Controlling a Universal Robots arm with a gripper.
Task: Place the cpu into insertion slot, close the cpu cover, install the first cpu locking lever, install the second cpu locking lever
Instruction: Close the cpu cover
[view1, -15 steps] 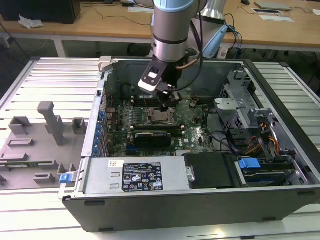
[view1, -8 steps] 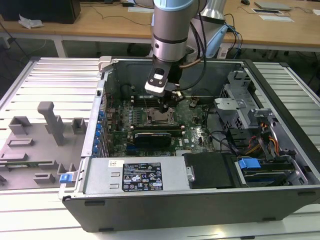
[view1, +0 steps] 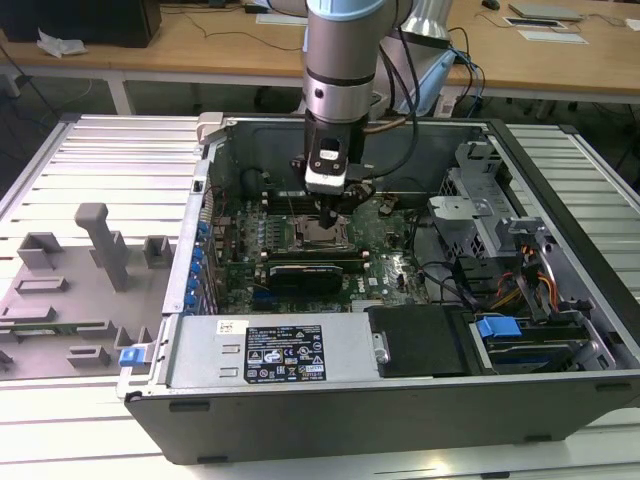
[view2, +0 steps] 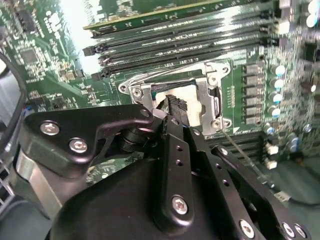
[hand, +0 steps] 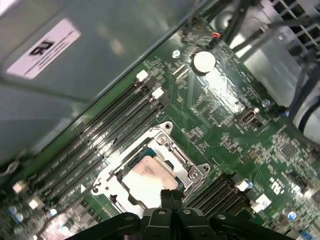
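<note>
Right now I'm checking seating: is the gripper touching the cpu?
Cannot tell: in the first wrist view the gripper overlaps the cpu, hiding any gap.

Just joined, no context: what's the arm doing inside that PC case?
The arm's gripper is inside the open computer case, right above the cpu. Its fingers are together with nothing visible between them. The cpu is seated on the motherboard, and the cpu cover lies flat around it.

Exterior view above case (view1: 400, 420); both wrist views close over cpu cover (hand: 183, 156) (view2: 206, 89)
</note>
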